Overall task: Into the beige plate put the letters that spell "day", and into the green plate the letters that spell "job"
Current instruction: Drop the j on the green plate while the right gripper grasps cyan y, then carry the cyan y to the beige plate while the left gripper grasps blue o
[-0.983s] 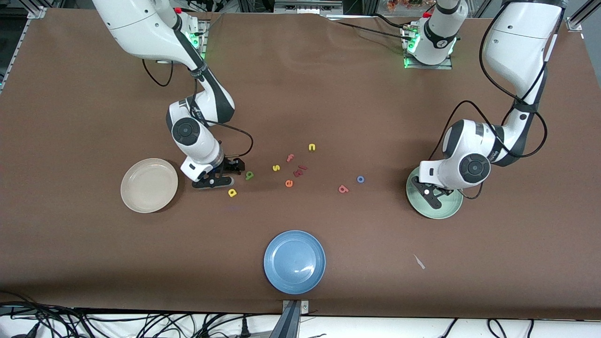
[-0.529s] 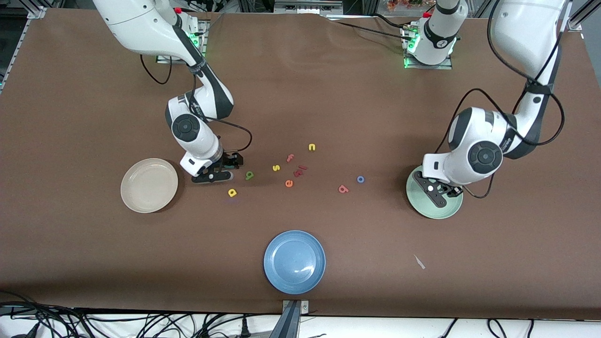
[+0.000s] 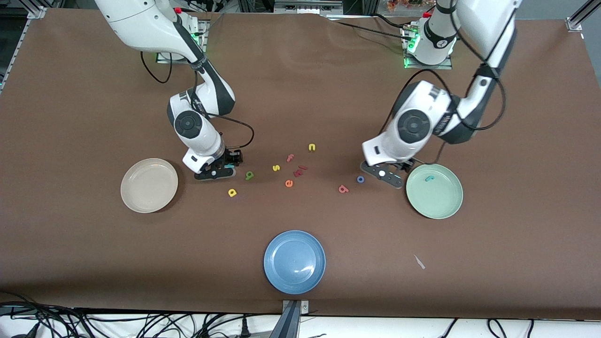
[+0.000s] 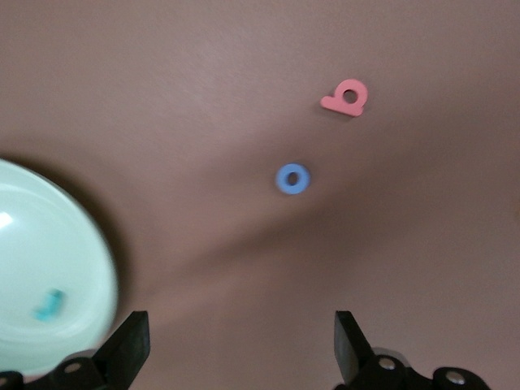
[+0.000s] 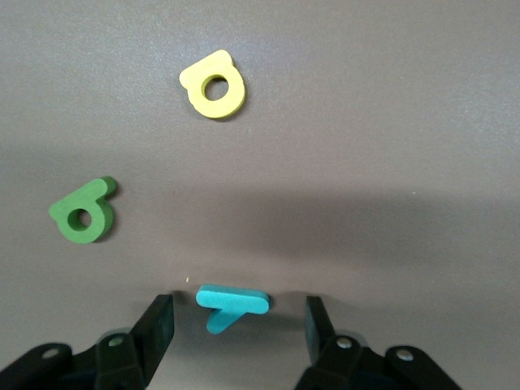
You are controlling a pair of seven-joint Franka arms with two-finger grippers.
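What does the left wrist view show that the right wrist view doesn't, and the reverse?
Only the left wrist view: the open left gripper over the table, the blue "o", the salmon "b", and the green plate with the teal "j" in it.

Only the right wrist view: the right gripper, open around the teal "y", plus the green "d" and the yellow "a".

Both share only the brown table.
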